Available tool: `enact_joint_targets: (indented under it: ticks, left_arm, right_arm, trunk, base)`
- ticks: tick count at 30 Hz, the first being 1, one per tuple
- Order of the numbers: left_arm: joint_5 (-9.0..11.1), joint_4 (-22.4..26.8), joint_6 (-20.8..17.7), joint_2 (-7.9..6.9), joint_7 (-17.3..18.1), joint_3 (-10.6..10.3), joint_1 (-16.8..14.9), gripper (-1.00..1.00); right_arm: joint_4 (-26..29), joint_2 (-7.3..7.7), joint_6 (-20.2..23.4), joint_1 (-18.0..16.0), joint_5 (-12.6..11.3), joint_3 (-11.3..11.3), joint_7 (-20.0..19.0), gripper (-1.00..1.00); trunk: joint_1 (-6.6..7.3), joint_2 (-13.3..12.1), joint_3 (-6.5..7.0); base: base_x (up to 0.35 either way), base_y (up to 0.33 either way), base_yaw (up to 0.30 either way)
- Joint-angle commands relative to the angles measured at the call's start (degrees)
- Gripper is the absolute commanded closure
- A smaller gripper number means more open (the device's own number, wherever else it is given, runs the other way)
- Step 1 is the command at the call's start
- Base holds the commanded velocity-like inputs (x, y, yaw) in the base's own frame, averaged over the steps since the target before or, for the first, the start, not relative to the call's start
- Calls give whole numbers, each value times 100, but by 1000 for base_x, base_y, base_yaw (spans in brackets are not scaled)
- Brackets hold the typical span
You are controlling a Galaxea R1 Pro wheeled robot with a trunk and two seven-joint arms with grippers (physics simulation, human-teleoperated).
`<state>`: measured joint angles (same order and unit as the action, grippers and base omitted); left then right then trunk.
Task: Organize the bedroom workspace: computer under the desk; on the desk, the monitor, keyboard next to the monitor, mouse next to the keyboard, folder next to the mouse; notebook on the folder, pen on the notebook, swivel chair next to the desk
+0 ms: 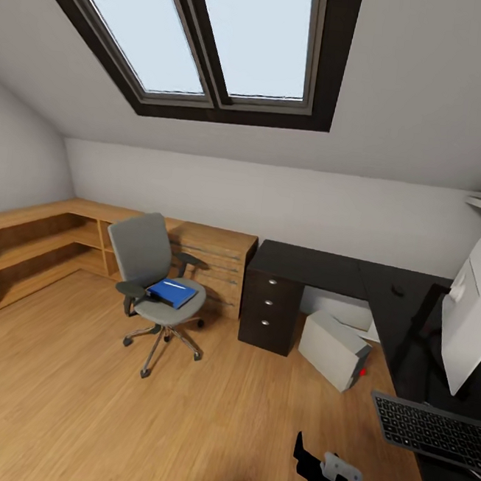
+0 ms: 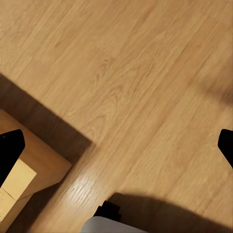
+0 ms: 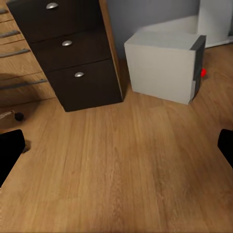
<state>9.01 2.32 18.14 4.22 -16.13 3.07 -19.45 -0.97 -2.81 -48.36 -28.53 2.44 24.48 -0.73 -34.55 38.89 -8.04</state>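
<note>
I'm seeing the keyboard (image 1: 431, 432) cut off at the frame's edge on the black bench (image 1: 341, 269); a white object at far right is standing behind it. No writing is readable. The folder (image 1: 172, 292) is lying on the swivel chair (image 1: 154, 283); the computer (image 3: 162, 65) is standing beside the 3-drawer unit (image 3: 68, 48). Both the left pincer (image 2: 116, 145) and the right pincer (image 3: 116, 145) are spread apart, pointing at the floor (image 1: 68, 400).

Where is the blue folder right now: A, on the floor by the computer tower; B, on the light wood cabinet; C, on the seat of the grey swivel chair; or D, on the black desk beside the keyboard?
C. In the head view the blue folder lies flat on the seat of the swivel chair, which stands on the wood floor apart from the desk.
</note>
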Motion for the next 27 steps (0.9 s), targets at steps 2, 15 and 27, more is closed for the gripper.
enact_joint_targets:
  ticks: [2,15,27]
  left_arm:
    - [21,-4,29,-2,4,27,-5,-100]
    - [21,-3,31,-2,-4,19,-5,-100]
    - [21,-4,39,0,-2,18,-6,-100]
  right_arm:
    - [3,-11,-36,-9,62,38,-18,-100]
    - [630,-196,78,-31,542,-93,180,-100]
    - [2661,-660,2667,-191,596,-119,700,-100]
  trunk:
    - [43,-74,27]
    - [329,-596,261]
    - [592,-1077,476]
  base:
    - [0,0,0]
    - [0,0,0]
    - [0,0,0]
